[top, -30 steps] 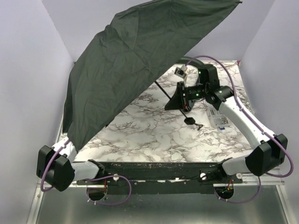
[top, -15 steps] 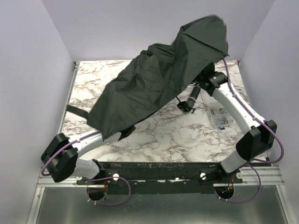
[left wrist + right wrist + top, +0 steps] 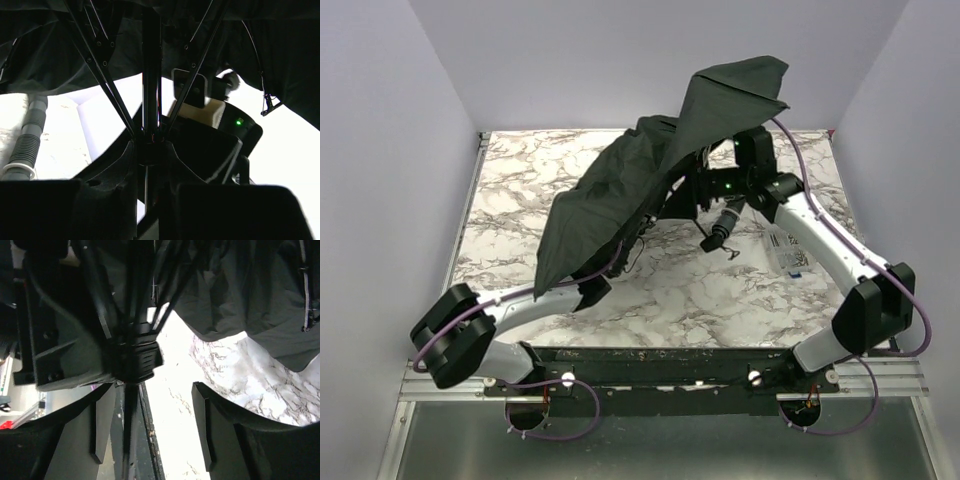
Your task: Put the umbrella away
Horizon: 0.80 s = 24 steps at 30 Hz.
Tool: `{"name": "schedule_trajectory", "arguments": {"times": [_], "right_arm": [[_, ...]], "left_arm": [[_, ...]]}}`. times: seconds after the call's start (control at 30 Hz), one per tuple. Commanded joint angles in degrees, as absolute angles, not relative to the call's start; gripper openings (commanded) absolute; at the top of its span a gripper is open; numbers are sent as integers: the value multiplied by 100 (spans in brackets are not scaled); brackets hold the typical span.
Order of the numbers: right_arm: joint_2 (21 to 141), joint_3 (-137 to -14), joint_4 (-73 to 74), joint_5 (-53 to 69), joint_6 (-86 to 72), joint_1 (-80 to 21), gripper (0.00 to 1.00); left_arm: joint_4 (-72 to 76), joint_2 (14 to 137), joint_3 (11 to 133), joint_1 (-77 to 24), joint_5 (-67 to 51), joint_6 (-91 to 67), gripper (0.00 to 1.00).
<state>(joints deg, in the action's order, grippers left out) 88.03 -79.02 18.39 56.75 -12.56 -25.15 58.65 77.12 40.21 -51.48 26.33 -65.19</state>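
Observation:
The black umbrella (image 3: 640, 180) is half collapsed, its canopy draped from the table's middle up to the back right. Its small handle (image 3: 718, 226) hangs below the fabric over the table. In the top view the canopy hides my left gripper. In the left wrist view that gripper (image 3: 150, 152) is shut on the thin shaft (image 3: 151, 75), among the ribs. My right gripper (image 3: 698, 196) is under the canopy's right side. Its jaws (image 3: 153, 386) are open, and the shaft (image 3: 131, 435) passes between them beside the left finger (image 3: 102, 425). The ribbed black runner (image 3: 137, 360) sits just beyond that finger.
A clear plastic packet (image 3: 790, 250) lies on the marble table (image 3: 520, 190) at the right, under the right forearm. A grey corrugated hose (image 3: 27, 140) shows at the left of the left wrist view. Lilac walls close in the left, back and right sides.
The canopy has folded down from wide open to a half-collapsed drape. My right gripper has opened. The left arm has swung inward with the shaft.

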Motion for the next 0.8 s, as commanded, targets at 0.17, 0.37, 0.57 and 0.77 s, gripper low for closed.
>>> {"name": "schedule_trajectory", "arguments": {"times": [0.17,0.37,0.57,0.77], "right_arm": [[8029,-7545,1914,5786,-761,-2602,73],[8053,-7333,1867,5659,-915,-2602,64],[8412,-7755,1887,5612,-1112,-2598,0],[8688,-8360,1624,5394,-1320,-2594,0]], "left_arm": [[5708,7242,4204,-4623,2124,-6197,0],[5745,7298,4291,-4543,2014,-6173,0],[5606,7265,4447,-4648,1678,-5986,0],[5607,7197,4141,-5114,1629,-5979,0]]}}
